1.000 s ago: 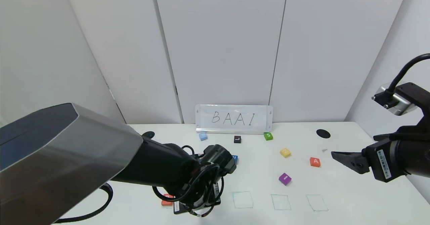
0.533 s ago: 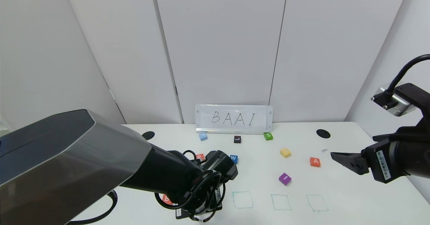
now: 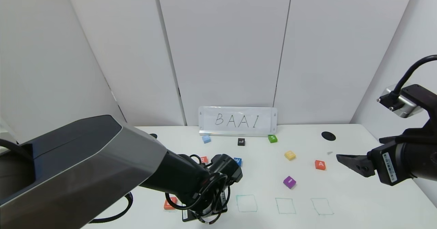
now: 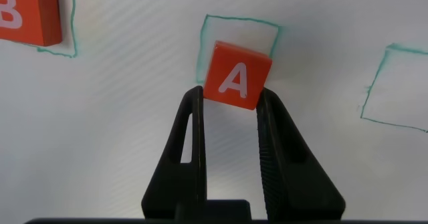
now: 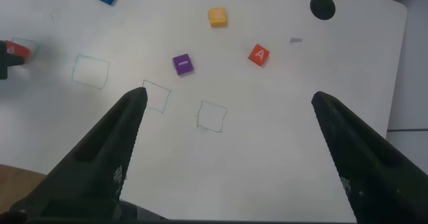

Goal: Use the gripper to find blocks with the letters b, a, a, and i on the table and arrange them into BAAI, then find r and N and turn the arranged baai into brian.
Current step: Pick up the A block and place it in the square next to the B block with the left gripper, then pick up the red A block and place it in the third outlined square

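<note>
The B block (image 4: 23,15), orange-red with a white letter, lies flat in the leftmost green drawn square (image 4: 67,23). Right of it, the left gripper (image 4: 231,107) is clamped on an orange-red A block (image 4: 236,75) over the second drawn square (image 4: 239,33). Further right lie the purple I block (image 3: 289,181) and a second A block (image 3: 320,164). The right gripper (image 5: 231,127) hovers beyond them, jaws spread wide. The white table (image 3: 358,201) meets pale grey wall panels (image 3: 222,44).

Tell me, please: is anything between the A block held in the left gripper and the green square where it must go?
Nothing visible. The left gripper holds the A block right over the second green square, whose outline looks bare; the B block sits apart on the neighbouring square.
</note>
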Robot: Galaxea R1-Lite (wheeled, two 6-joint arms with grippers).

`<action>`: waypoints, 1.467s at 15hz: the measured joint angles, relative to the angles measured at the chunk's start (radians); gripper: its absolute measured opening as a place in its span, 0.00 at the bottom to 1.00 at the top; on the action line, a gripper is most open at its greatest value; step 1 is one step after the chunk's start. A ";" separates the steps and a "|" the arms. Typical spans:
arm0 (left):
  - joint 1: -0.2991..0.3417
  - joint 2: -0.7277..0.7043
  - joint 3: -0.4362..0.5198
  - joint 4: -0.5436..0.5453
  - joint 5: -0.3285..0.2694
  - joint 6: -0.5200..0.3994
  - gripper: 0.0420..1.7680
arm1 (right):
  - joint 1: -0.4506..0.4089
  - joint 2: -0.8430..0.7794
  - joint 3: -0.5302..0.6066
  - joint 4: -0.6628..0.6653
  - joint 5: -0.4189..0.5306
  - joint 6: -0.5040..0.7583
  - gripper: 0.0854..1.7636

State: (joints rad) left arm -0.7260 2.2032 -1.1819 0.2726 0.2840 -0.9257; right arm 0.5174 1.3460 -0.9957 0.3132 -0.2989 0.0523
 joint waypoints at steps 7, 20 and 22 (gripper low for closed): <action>0.013 0.014 -0.007 -0.007 0.000 0.004 0.27 | 0.002 0.003 0.002 0.000 0.000 0.000 1.00; 0.005 0.000 -0.014 -0.006 0.000 0.007 0.64 | 0.002 0.002 0.002 0.000 0.000 0.000 1.00; 0.004 -0.036 -0.011 0.004 0.000 0.016 0.72 | 0.000 0.002 0.002 0.000 0.000 0.000 1.00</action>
State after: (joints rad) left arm -0.7219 2.1677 -1.1934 0.2764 0.2840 -0.9096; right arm 0.5177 1.3483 -0.9938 0.3128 -0.2989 0.0523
